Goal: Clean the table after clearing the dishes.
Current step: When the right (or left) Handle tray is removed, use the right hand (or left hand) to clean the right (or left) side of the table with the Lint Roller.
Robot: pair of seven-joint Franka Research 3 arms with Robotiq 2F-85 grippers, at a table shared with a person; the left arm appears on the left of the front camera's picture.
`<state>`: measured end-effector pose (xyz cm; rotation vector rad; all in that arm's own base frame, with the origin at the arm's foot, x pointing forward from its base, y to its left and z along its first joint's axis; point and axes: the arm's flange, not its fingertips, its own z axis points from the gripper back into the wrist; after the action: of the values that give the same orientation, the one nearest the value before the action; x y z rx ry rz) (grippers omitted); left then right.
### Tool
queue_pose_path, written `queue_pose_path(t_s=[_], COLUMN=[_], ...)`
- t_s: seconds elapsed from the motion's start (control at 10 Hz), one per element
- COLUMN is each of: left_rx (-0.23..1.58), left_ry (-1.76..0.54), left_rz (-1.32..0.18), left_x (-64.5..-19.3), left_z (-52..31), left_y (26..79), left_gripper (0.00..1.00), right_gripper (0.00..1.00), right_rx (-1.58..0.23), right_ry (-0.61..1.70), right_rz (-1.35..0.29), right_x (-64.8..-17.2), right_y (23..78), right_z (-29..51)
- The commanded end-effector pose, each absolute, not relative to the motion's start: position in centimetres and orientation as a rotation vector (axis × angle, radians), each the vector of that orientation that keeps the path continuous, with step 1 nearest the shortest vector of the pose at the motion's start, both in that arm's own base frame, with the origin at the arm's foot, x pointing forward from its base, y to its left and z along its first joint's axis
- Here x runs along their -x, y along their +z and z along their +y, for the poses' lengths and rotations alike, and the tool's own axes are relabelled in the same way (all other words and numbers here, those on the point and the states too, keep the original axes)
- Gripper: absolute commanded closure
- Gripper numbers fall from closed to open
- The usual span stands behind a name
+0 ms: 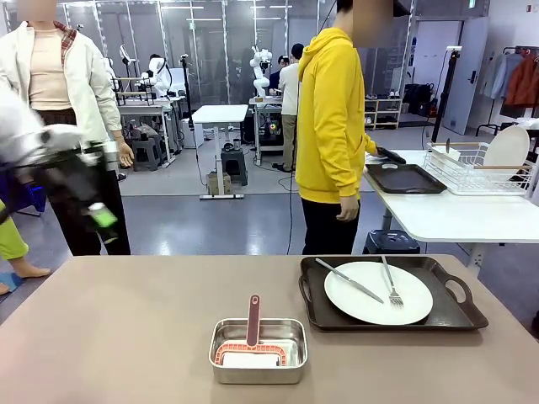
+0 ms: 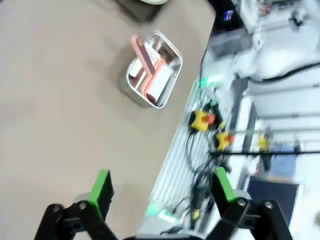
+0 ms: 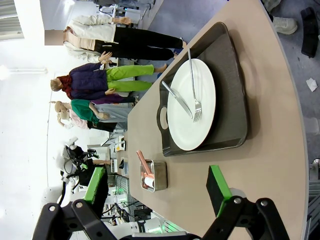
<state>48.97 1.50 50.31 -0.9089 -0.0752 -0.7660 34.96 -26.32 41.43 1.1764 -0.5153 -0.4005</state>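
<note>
While the round white plate (image 1: 362, 311) sits on its dark brown handled tray (image 1: 446, 310), left gripper (image 2: 162, 186) and right gripper (image 3: 157, 184) show jaws spread, empty.
Tray lies on right half of matte taupe-brown table (image 1: 126, 328).

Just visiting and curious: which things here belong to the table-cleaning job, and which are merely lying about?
Job: brown table; dark tray with white plate, knife and fork; steel pan holding a red-handled scrubber, probably for wiping.
Lying about: white side table; wire rack on it.
</note>
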Motion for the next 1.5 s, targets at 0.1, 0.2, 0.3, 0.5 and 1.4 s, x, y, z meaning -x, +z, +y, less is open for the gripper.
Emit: queue_pose_path(t_s=[0.1, 0.2, 0.3, 0.5, 1.4], left_rx=[1.100, 1.140, 1.170, 1.230, 1.186], left_ry=[-0.350, -0.256, -0.138, 0.010, 0.037], left_rz=[-0.303, -0.344, -0.402, -0.469, -0.435], left_x=[-43.2, -41.4, -39.7, -36.1, -35.2], left_z=[14.9, 18.7, 22.2, 27.1, 28.4], left_y=[46.1, 44.7, 43.0, 39.7, 39.2], left_gripper=[0.00, 0.00, 0.00, 0.00, 0.00], right_gripper=[0.00, 0.00, 0.00, 0.00, 0.00], right_rx=[-1.181, -1.181, -1.181, -1.181, -1.181], right_ry=[-0.395, -0.395, -0.395, -0.395, -0.395], right_rz=[-0.521, -0.521, -0.521, -0.521, -0.521], right_x=[-34.9, -34.9, -34.9, -34.9, -34.9], right_y=[41.6, 41.6, 41.6, 41.6, 41.6], right_z=[-26.2, -26.2, -26.2, -26.2, -26.2])
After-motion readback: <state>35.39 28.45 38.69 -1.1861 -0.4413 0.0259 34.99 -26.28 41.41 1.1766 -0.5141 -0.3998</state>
